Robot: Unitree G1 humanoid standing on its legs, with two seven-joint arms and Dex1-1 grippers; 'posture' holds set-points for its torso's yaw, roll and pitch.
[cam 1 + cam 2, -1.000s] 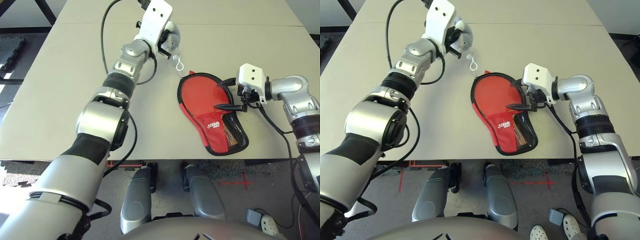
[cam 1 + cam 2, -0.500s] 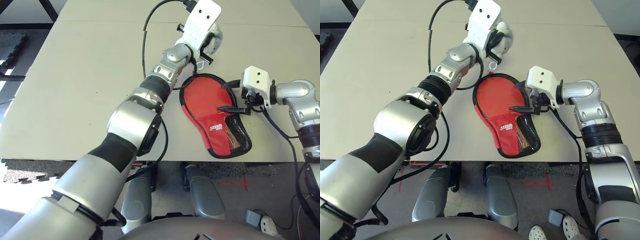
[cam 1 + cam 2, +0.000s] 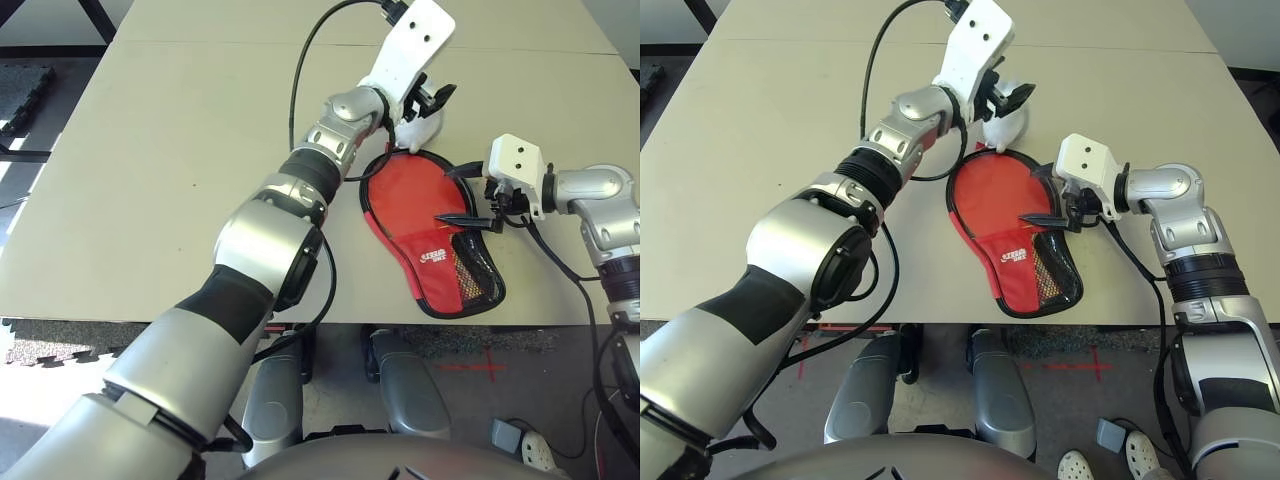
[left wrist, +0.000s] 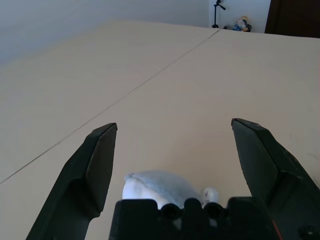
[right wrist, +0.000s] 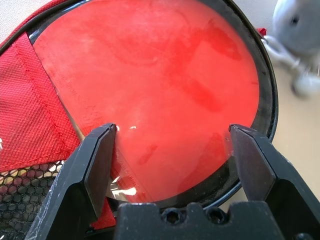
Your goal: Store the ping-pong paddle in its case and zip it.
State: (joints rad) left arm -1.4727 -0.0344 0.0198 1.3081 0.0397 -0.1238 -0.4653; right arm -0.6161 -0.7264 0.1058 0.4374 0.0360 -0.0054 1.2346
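- Red, shiny, round rubber-faced paddle (image 5: pixel 150 75), seemingly tucked inside the paddle-shaped red fabric case with black edging (image 3: pixel 437 275), flat on the pale, smooth table (image 3: pixel 200 110).
- Small grey-and-white fuzzy toy (image 3: pixel 418 130) on a thin white cord (image 5: pixel 280 50), right by the round end of the case; a real touch there hard to tell.
- Left tool (image 4: pixel 174 122) wide open, with nothing in its grip, above the toy.
- Right tool (image 5: pixel 173 126) wide open too, over the side of the case near the mesh pocket (image 5: pixel 30 192); touching or only hovering, cannot tell.
- Likely step: finishing the zip, then moving away. Zip fully shut or not, cannot tell.
- Lift the left tool straight up first, slow and wide, without bumping the toy or tugging the cord.
- Check all around the black edge for a gap before leaving.
- With any gap found, hold the case flat with the right tool, then pull gently along the curve, never up.
- Watch for bunched cloth, a slipping case or a snagged cord.
- Count: one paddle, one case, one mesh pocket, one fuzzy toy, one white cord, one table, two tools.
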